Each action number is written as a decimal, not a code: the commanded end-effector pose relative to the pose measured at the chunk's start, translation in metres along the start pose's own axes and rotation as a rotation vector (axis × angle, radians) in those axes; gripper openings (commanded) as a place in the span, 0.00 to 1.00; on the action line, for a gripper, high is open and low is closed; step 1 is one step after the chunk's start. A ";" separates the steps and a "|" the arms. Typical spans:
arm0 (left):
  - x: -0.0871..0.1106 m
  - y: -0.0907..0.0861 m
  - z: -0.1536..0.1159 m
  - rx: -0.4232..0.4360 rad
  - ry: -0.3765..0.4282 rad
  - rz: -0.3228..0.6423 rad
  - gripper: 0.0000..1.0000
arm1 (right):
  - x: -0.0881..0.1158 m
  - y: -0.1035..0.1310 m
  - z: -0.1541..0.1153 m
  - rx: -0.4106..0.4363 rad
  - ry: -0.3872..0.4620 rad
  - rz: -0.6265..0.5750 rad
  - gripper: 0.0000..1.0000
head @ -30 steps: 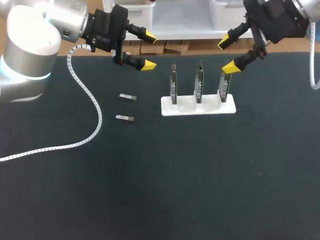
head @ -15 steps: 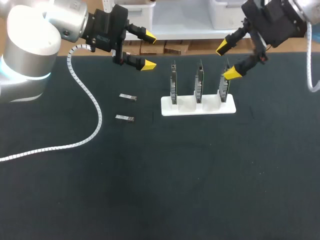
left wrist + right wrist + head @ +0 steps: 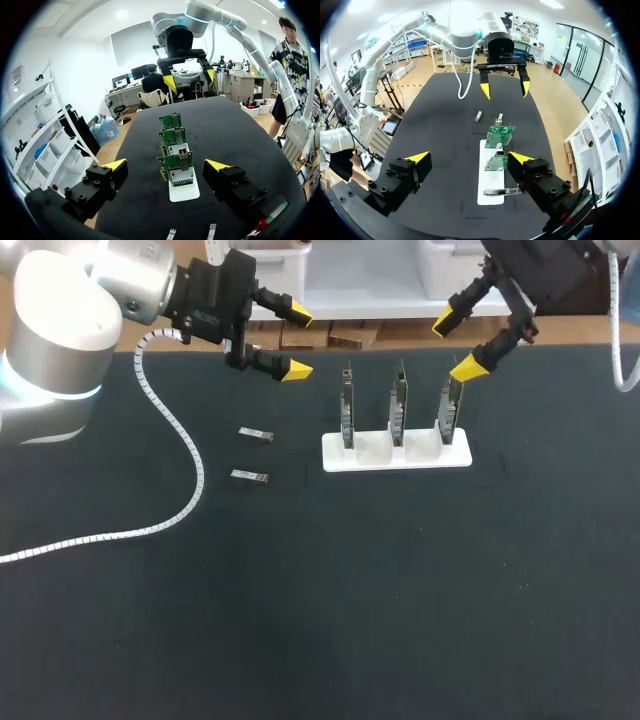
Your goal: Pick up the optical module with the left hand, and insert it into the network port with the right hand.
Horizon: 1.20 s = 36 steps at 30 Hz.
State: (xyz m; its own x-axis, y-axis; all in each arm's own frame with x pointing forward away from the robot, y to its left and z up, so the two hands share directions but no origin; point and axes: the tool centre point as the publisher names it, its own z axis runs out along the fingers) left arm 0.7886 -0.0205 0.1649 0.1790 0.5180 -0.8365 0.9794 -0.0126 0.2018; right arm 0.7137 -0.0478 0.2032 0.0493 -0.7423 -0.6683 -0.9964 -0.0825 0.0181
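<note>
Two-arm station seen from above and from both wrists. The left pincer point(image 3: 299, 340) hangs released and empty above the far left part of the black counter point(image 3: 350, 590), its yellow tips spread wide. Two optical modules, one farther point(image 3: 256, 434) and one nearer point(image 3: 249, 476), lie flat on the counter, apart from each other and from the pincer, between the spiral-wrapped cable point(image 3: 190, 455) and the white holder point(image 3: 397, 453). Neither module is held. The holder stands near the middle of the far half of the counter and carries three upright circuit boards point(image 3: 398, 410) in a row. In the left wrist view the boards line up one behind another ahead of the left pincer, and the nearest shows a silvery port cage point(image 3: 180, 175) on its face. The right pincer point(image 3: 455, 346) is likewise released and empty, poised above the rightmost board without touching it. In the right wrist view the holder lies ahead of and below its open fingers, with the two modules just beyond the far end of the holder.
</note>
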 end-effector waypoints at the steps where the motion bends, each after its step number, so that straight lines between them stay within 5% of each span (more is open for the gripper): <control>1: 0.000 0.002 0.000 0.005 0.004 -0.001 1.00 | 0.002 0.000 0.000 0.004 -0.003 0.010 1.00; 17: -0.007 0.003 -0.004 0.013 0.005 0.043 1.00 | 0.002 0.000 0.000 0.007 -0.015 0.011 1.00; 23: -0.005 0.000 -0.034 0.078 0.170 0.140 1.00 | 0.002 0.000 0.000 0.007 -0.015 0.011 1.00; 29: 0.031 -0.016 -0.067 0.172 0.378 0.064 1.00 | 0.002 0.000 0.000 0.007 -0.015 0.011 1.00; 33: 0.051 -0.033 -0.076 0.207 0.469 0.027 1.00 | 0.002 0.000 0.000 0.007 -0.015 0.011 1.00; 36: 0.056 -0.043 -0.079 0.225 0.465 0.012 1.00 | 0.002 0.000 0.000 0.007 -0.015 0.011 1.00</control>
State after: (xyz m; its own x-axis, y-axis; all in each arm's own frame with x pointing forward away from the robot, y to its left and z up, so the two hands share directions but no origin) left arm 0.7491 0.0766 0.1450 0.1761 0.8109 -0.5581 0.9839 -0.1618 0.0753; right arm 0.7148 -0.0484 0.2022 0.0360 -0.7340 -0.6782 -0.9973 -0.0697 0.0225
